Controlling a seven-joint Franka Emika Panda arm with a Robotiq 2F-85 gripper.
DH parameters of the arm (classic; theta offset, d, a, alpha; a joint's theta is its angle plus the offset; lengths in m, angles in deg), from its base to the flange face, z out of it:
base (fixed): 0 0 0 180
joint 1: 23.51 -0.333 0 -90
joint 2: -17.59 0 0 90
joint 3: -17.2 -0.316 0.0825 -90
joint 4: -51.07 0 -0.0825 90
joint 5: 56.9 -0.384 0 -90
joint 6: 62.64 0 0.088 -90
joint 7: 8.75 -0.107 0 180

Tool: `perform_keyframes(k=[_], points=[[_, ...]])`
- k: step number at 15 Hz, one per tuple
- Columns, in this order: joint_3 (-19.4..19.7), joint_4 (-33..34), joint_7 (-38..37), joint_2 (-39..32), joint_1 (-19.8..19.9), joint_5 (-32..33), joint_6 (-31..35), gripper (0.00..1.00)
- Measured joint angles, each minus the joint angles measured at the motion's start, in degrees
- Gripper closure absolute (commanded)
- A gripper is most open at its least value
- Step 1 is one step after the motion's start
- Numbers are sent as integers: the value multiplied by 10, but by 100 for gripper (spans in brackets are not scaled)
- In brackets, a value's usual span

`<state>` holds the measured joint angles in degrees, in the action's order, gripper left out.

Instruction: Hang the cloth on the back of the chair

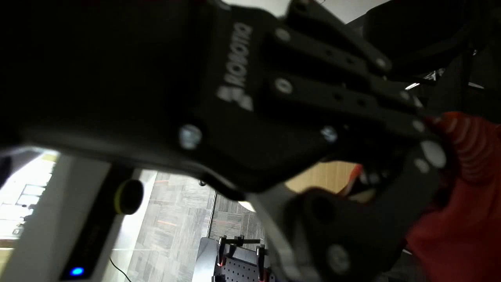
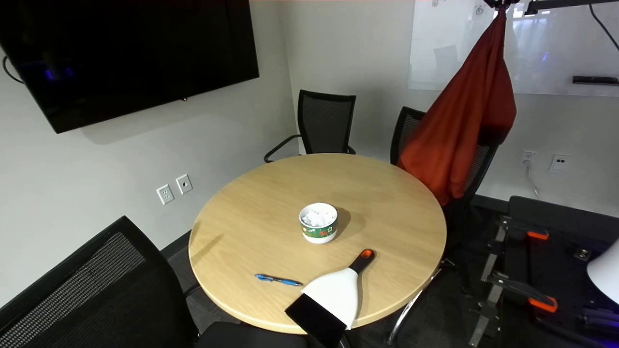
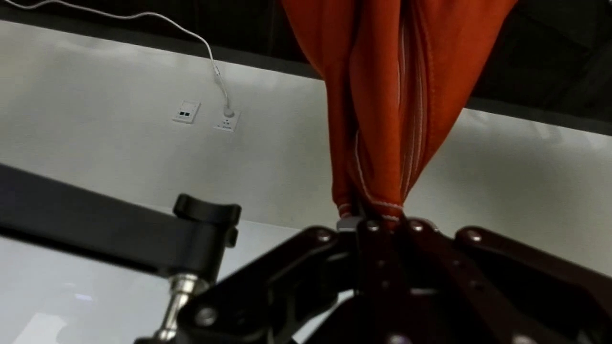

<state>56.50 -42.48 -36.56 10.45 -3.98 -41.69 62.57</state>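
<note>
A red-orange cloth (image 2: 466,106) hangs down in folds from my gripper (image 2: 501,4), which is at the top edge of an exterior view. In the wrist view, the gripper (image 3: 375,223) is shut on the cloth's hemmed end (image 3: 377,95). In an exterior view the gripper (image 1: 434,156) is very near the camera, with the cloth (image 1: 462,227) at its tips. The black mesh-back chair (image 2: 408,126) stands behind the cloth, which hides most of its back. The cloth's lower end hangs by the table edge. I cannot tell whether it touches the chair.
A round wooden table (image 2: 251,212) holds a bowl (image 2: 318,233), a blue pen (image 2: 279,280) and a white scraper (image 2: 333,292). Other black chairs stand at the back (image 2: 327,121) and front left (image 2: 92,295). A dark stand with clamps (image 2: 541,270) is at the right.
</note>
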Motion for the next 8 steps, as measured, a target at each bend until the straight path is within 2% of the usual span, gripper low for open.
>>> perform_keyframes(k=[5,8], points=[[-8,-10,-53,-59,9,10,47,99],[-14,-10,-86,-89,4,47,72,99]])
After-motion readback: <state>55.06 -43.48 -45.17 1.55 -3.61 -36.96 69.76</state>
